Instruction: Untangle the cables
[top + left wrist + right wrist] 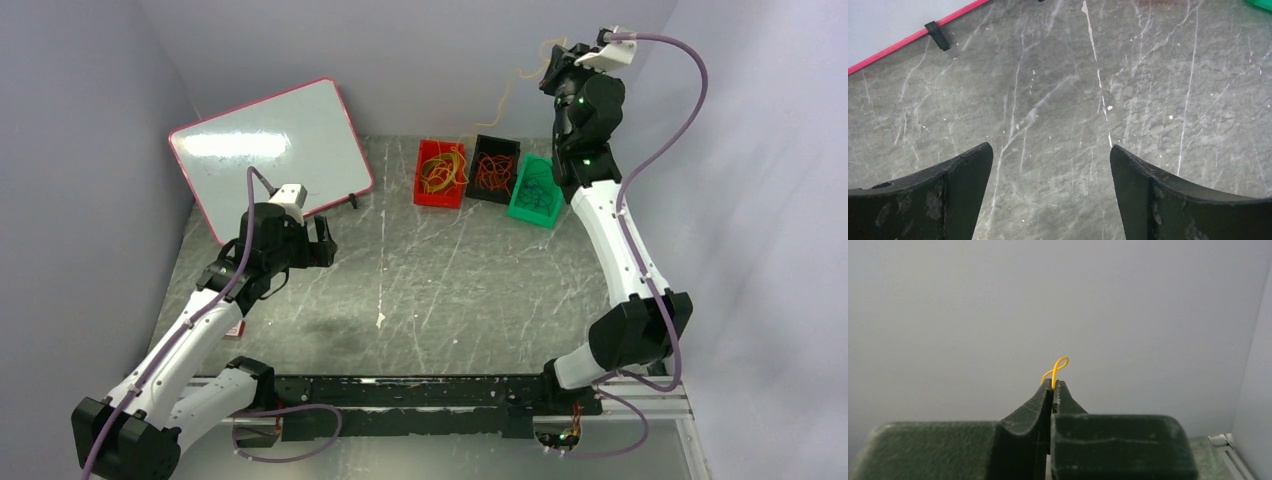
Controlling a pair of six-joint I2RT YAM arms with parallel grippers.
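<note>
Dangling from the right claw (1053, 386), a single yellow cable (1054, 374) shows as a small loop poking out just above the tips, which are pressed together and pinching it. In the overhead view its thin strand trails down from the raised claw toward the red bin (438, 201) far below, where more yellow cables (443, 170) lie heaped. The high lift looks meant to draw this one strand clear of the heap along its whole length. Beside that bin and closer to beneath the claw, a black bin (490, 197) holds orange-red cables (495, 172). A green bin (528, 218) holding dark cables (537, 190) sits nearest the arm, so the bins appear to keep the colours apart. Well away from all three, the left claw (1050, 155) hangs low over the bare grey tabletop (450, 290), its fingers spread wide with nothing between them, apparently waiting out of the way. Just beyond its tips leans a whiteboard (265, 145) with a red rim. No writing can be read anywhere: the board looks blank and the bins show no labels.
</note>
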